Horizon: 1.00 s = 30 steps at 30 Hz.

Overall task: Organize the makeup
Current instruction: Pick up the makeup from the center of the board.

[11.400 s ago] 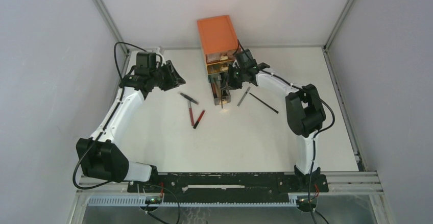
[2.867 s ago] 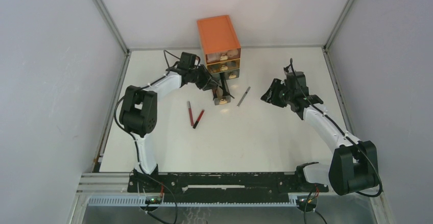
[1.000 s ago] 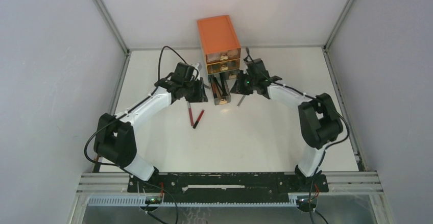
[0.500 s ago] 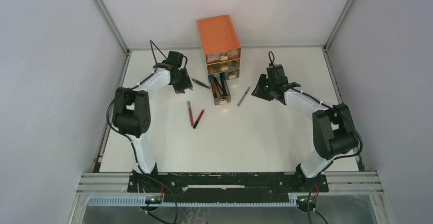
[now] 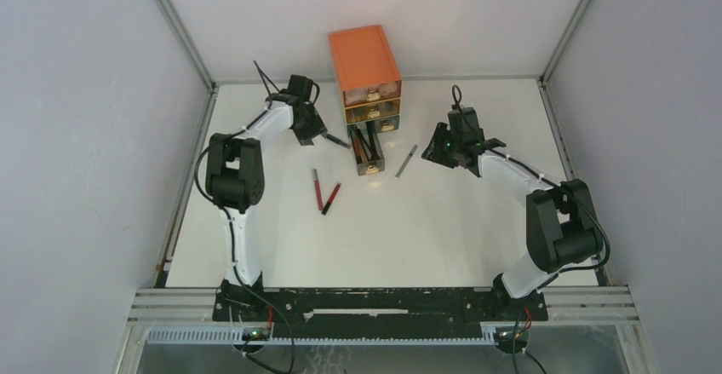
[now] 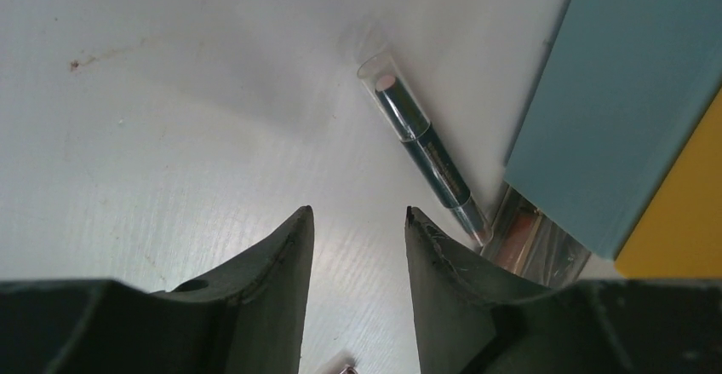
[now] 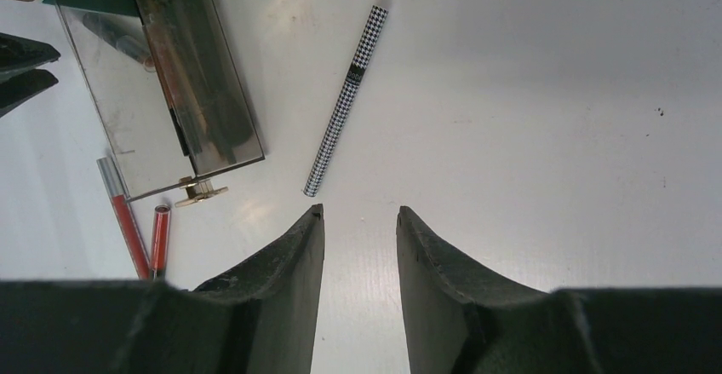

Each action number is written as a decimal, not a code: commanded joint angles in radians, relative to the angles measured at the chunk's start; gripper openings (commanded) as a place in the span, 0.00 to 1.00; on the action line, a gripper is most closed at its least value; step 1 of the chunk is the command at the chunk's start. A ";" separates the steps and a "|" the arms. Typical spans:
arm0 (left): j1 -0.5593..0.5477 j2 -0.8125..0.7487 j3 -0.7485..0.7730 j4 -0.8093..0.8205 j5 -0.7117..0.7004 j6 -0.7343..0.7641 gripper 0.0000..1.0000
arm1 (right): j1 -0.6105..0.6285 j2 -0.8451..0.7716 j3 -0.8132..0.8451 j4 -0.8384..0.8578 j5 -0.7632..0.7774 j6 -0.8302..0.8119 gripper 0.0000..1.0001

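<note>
Makeup lies scattered on the white table (image 5: 426, 238) in front of the orange chest (image 5: 362, 54), which stands at the far edge near the middle. The chest's bottom drawer (image 7: 111, 110), clear-walled, is pulled out toward the near side. Dark stick-shaped items lie lengthwise in it with something reddish among them; I cannot tell them apart one by one. A small gold knob (image 7: 200, 191) sits on the drawer's near end.

Left of the drawer, a dark pencil (image 6: 423, 148) with a clear cap lies flat on the table, one end just beside the foot of the chest. Nearer, and left of the drawer's front, a longer red pencil (image 5: 317, 188) with a silvery end and a shorter red pencil (image 5: 331, 198) lie close together. Right of the drawer, a houndstooth pen (image 7: 345, 101) in black and white lies slanted on the table, apart from the drawer.

From where I stand, the left gripper (image 6: 358, 221) hangs low over the table to the left of the chest, near the dark pencil. Its jaws are spread, with only bare table between them. The right gripper (image 7: 359, 216) hangs to the right of the houndstooth pen, jaws likewise spread and holding nothing. The pen's near end lies close ahead of one fingertip, not touching it.
</note>
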<state>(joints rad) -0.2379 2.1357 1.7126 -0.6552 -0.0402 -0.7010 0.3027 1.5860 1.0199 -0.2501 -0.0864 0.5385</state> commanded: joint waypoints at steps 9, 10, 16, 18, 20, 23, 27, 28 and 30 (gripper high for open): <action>-0.022 0.096 0.159 -0.036 -0.045 -0.091 0.49 | -0.004 -0.015 0.000 0.016 -0.014 -0.017 0.44; -0.026 0.109 0.177 -0.054 -0.051 -0.094 0.49 | -0.004 -0.015 0.000 0.016 -0.016 -0.017 0.44; -0.048 0.201 0.325 -0.168 -0.112 -0.116 0.49 | -0.005 -0.011 0.000 0.016 -0.023 -0.020 0.44; -0.052 0.220 0.349 -0.193 -0.129 -0.120 0.49 | -0.007 -0.011 -0.001 0.015 -0.023 -0.023 0.44; -0.053 0.231 0.354 -0.202 -0.140 -0.127 0.49 | -0.009 -0.012 -0.002 0.016 -0.024 -0.024 0.44; -0.053 0.249 0.356 -0.217 -0.144 -0.133 0.49 | -0.014 -0.014 -0.006 0.018 -0.031 -0.024 0.44; -0.053 0.244 0.337 -0.228 -0.140 -0.123 0.41 | -0.019 -0.012 -0.006 0.024 -0.039 -0.025 0.43; -0.052 0.236 0.324 -0.228 -0.141 -0.117 0.39 | -0.020 -0.012 -0.006 0.025 -0.041 -0.024 0.43; -0.051 0.214 0.288 -0.212 -0.138 -0.107 0.33 | -0.022 -0.013 -0.006 0.028 -0.045 -0.024 0.43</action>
<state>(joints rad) -0.2913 2.3726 2.0197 -0.8577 -0.1570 -0.8127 0.2874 1.5860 1.0195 -0.2501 -0.1158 0.5282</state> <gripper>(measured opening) 0.376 0.435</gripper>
